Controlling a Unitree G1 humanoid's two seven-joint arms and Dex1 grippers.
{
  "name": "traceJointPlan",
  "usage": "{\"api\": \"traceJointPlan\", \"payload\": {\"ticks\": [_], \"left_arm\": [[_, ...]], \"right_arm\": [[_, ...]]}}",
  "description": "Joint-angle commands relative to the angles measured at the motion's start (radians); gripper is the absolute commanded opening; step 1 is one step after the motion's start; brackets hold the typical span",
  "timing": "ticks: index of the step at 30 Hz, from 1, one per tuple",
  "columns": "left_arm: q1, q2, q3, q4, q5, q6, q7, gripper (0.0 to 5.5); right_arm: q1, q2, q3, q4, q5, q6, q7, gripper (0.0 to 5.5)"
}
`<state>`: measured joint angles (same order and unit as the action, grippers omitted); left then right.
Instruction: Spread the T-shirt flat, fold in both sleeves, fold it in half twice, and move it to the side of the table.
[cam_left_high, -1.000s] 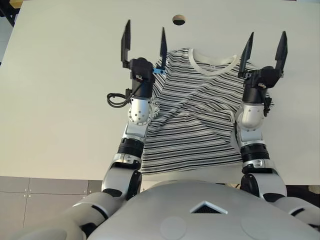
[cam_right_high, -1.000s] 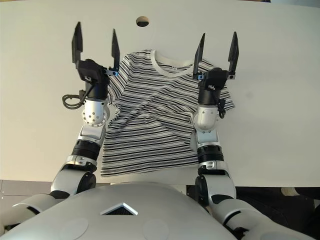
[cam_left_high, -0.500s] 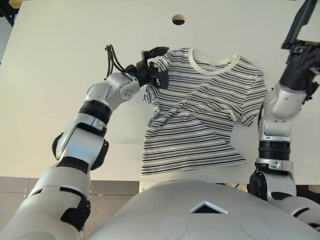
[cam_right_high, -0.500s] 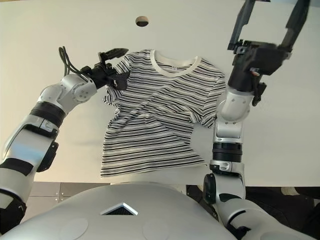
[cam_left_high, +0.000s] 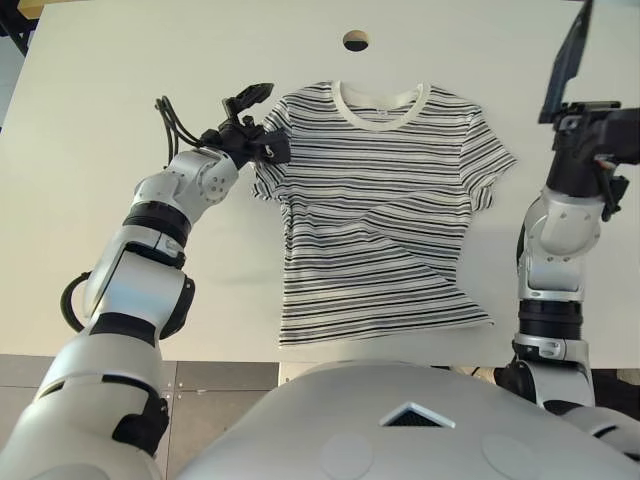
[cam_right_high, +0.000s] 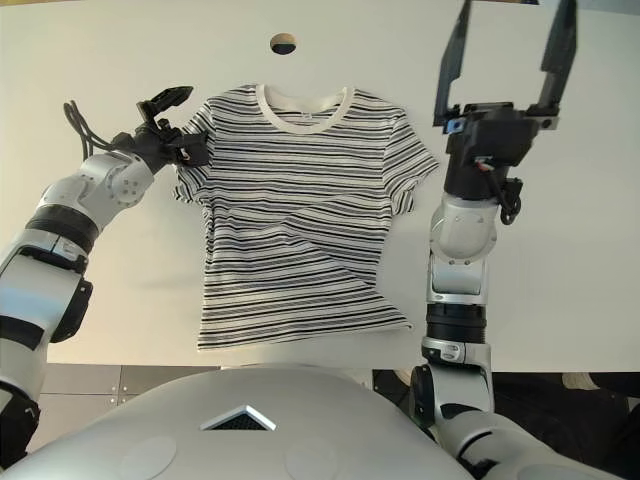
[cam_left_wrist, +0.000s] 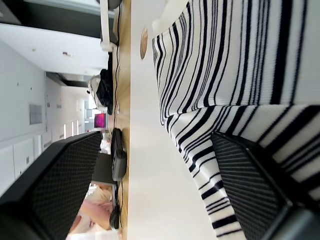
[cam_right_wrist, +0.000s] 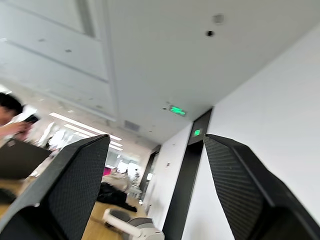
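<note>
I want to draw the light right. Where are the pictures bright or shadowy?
Left eye view: the table is evenly lit, no shiny spots; the T-shirt casts barely any shadow. Right wrist view: ceiling light strips and a green sign glow. Left wrist view: a small pink screen glows far off in the room.

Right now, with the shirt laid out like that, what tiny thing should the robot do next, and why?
Probably shut the left gripper on the left sleeve, ready to fold it inward. The T-shirt lies nearly flat with both sleeves out, the left gripper's open fingers straddle that sleeve's edge, and the right gripper hangs open, raised clear of the shirt.
</note>
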<state>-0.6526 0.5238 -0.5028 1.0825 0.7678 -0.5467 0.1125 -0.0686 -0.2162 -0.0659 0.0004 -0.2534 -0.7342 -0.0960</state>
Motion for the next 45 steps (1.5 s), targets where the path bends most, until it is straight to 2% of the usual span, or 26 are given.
{"api": "traceJointPlan", "payload": {"ticks": [1, 6, 9, 13, 16, 19, 23, 27, 34, 39, 45], "left_arm": [[0.024, 0.01, 0.011, 0.017, -0.015, 0.038, 0.028, 4.04], [0.02, 0.005, 0.062, -0.041, -0.058, 0.039, 0.157, 4.04], [0.101, 0.055, 0.189, -0.268, -0.162, -0.035, 0.238, 4.04], [0.269, 0.094, 0.311, -0.585, -0.27, -0.037, 0.186, 4.04], [0.417, 0.109, 0.303, -0.827, -0.32, -0.033, 0.06, 4.04], [0.626, 0.194, 0.166, -1.095, -0.352, -0.147, -0.153, 4.04], [0.806, 0.292, 0.097, -1.261, -0.405, -0.183, -0.343, 4.04], [0.888, 0.397, 0.068, -1.271, -0.354, -0.182, -0.51, 4.04], [0.889, 0.378, 0.092, -1.226, -0.119, -0.144, -0.511, 4.04], [1.036, 0.513, 0.046, -1.276, -0.179, -0.212, -0.61, 4.04], [1.218, 0.683, 0.127, -1.355, -0.358, -0.242, -0.616, 4.04]], "right_arm": [[0.066, -0.048, 0.023, -0.045, -0.01, 0.018, 0.067, 3.46], [0.133, -0.099, 0.06, -0.107, -0.005, 0.034, 0.155, 3.46], [0.279, -0.268, 0.083, -0.189, -0.031, 0.034, 0.325, 3.46], [0.462, -0.467, 0.035, -0.294, -0.08, 0.04, 0.489, 3.46], [0.516, -0.535, 0.034, -0.331, -0.086, 0.044, 0.551, 3.46], [0.445, -0.509, -0.021, -0.32, -0.064, 0.071, 0.504, 3.46], [0.25, -0.406, -0.122, -0.284, -0.031, 0.165, 0.348, 3.46], [0.163, -0.37, -0.068, -0.263, -0.073, 0.195, 0.33, 3.46], [0.127, -0.345, -0.017, -0.291, -0.088, 0.208, 0.333, 3.46], [0.109, -0.329, 0.029, -0.28, -0.105, 0.199, 0.331, 3.46], [0.097, -0.319, 0.058, -0.238, -0.139, 0.189, 0.31, 3.46]]}}
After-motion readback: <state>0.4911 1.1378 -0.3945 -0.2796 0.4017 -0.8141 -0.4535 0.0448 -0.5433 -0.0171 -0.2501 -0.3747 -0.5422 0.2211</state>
